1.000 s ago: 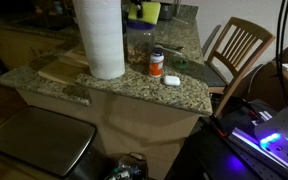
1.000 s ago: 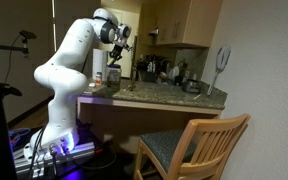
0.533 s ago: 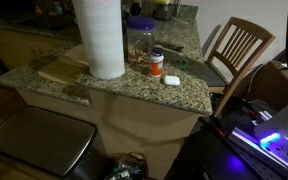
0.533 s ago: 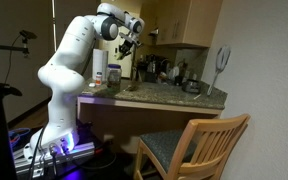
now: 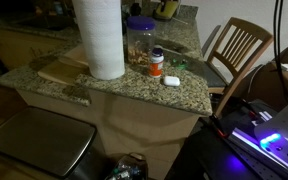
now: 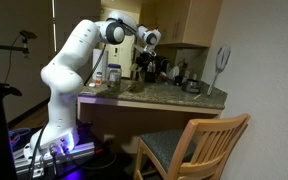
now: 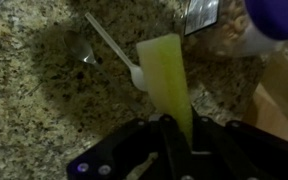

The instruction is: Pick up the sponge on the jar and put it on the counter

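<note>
So the biggest thing here is the counter (image 5: 174,95), speckled tan-grey granite with a straight polished edge, which shows in both exterior views (image 6: 174,96). The white arm (image 6: 69,60) reaches out over it from the side, with the gripper (image 6: 150,42) hanging well above the stone.

On the counter there's a fat white paper towel roll (image 5: 102,40) standing upright, with a pale wooden board (image 5: 59,72) lying flat just beside it. Next to the roll is the jar (image 5: 139,45), clear and wide with brownish stuff inside and a round blue-purple lid (image 5: 140,23). Nothing sits on that lid.

The wrist view is the useful one. The gripper (image 7: 179,135) comes in from the bottom edge with its dark fingers pinched onto the sponge (image 7: 164,75), so that's a firm grasp. The sponge is a flat, bright yellow rectangle held on its edge. It sticks straight out past the fingertips, up in the air over bare granite (image 7: 34,90). The jar (image 7: 229,35) is off to the upper right of it, not underneath, with a bit of the lid (image 7: 282,14) in the corner.

A thin white plastic spoon (image 7: 109,42) lies on the stone below, its handle running diagonally away from the sponge. A small orange bottle (image 5: 156,63) with a dark cap stands near the jar.
</note>
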`<action>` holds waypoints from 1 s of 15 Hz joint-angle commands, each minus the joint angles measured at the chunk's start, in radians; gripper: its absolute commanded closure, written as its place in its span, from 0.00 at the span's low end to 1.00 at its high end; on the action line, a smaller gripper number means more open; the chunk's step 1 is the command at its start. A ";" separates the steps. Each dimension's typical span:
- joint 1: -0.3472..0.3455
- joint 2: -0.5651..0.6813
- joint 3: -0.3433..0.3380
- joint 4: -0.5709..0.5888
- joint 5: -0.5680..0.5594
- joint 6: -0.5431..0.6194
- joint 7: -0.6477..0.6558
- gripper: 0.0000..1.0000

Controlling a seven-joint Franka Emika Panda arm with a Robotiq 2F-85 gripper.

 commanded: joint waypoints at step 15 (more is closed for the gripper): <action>-0.025 0.175 -0.138 -0.075 -0.031 0.279 0.325 0.96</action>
